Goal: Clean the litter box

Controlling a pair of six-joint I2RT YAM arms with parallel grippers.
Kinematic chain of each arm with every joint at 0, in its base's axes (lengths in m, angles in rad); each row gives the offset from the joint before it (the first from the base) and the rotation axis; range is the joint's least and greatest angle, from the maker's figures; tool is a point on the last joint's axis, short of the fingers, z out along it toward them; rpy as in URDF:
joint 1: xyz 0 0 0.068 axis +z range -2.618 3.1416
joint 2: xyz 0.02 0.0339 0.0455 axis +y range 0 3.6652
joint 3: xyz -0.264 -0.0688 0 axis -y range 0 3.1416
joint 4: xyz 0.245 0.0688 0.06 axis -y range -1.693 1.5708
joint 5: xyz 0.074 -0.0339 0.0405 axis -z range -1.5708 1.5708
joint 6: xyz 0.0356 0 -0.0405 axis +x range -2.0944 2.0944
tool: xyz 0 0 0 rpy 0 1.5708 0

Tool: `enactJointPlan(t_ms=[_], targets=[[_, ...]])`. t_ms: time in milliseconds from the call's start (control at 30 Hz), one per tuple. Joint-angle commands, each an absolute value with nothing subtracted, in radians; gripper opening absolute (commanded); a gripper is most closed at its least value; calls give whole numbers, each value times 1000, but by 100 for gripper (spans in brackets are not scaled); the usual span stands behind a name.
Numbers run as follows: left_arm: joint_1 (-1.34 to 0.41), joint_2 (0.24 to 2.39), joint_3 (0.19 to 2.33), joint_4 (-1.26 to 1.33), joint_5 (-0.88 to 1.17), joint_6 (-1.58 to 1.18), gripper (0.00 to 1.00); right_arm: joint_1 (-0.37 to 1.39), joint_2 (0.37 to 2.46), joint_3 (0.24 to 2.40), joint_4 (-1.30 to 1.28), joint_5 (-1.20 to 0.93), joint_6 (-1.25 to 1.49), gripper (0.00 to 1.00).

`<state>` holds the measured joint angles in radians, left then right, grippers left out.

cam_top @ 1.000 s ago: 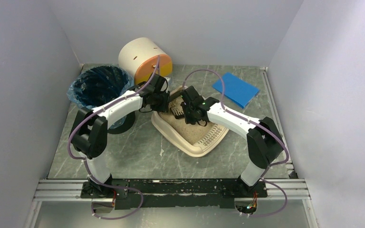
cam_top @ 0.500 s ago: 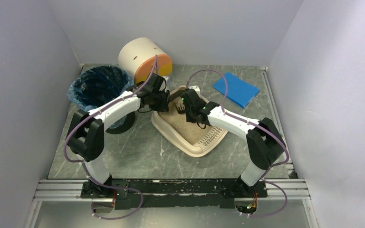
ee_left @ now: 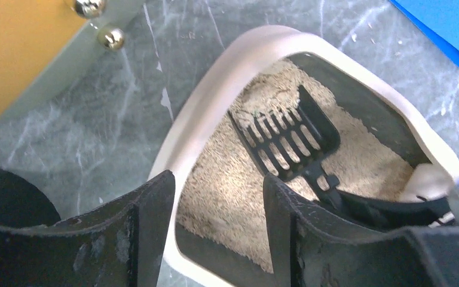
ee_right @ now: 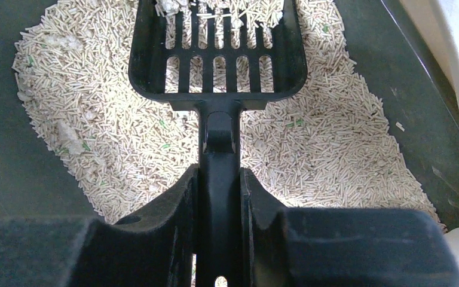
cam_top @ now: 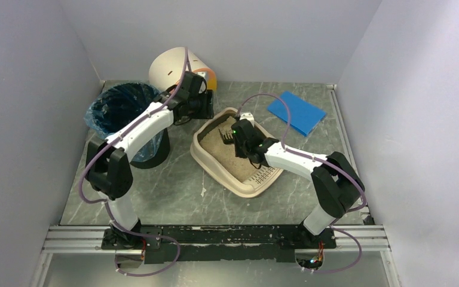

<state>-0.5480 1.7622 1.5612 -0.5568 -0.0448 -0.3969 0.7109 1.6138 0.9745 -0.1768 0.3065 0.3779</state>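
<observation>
Litter box (ee_left: 206, 101) sits mid-counter (cam_top: 173, 179), set diagonally with the slotted ledge end toward the near right. It's between the black bin (cam_top: 122, 107) on the left and the blue sheet (cam_top: 297, 112) at far right. The white drawer unit (cam_top: 170, 66) is behind it.

Right tool (ee_right: 219, 179) is clamped on the black scoop (ee_left: 287, 143) handle, with a finger tight on each side. The scoop head is at the far end of the box, front edge in the litter (ee_right: 311, 149), with a few pellets and pale clumps lying on the slotted blade. Bare dark floor shows along both sides of the litter patch.

Left tool (ee_left: 215, 233) has its jaws apart with nothing between them. It hangs over the far-left rim of the box, near the drawer unit's orange front, and is not touching the scoop.
</observation>
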Motion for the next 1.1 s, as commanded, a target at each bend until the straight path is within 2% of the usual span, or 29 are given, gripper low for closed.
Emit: enactJointPlan(t_ms=[0, 400, 633, 833, 1067], targets=[[-529, 1853, 1622, -571, -46, -355, 62, 697, 1626, 1005, -138, 350, 370, 0], [-529, 1959, 1617, -518, -19, -247, 66, 695, 1609, 920, -42, 323, 340, 0], [-529, 1953, 1596, -508, 90, -215, 45, 696, 1619, 911, 53, 322, 319, 0], [-531, 1918, 1550, -495, 112, -223, 40, 704, 1536, 786, 183, 300, 243, 0], [-535, 1923, 1546, -500, 155, -223, 41, 719, 1459, 707, 149, 276, 182, 0]])
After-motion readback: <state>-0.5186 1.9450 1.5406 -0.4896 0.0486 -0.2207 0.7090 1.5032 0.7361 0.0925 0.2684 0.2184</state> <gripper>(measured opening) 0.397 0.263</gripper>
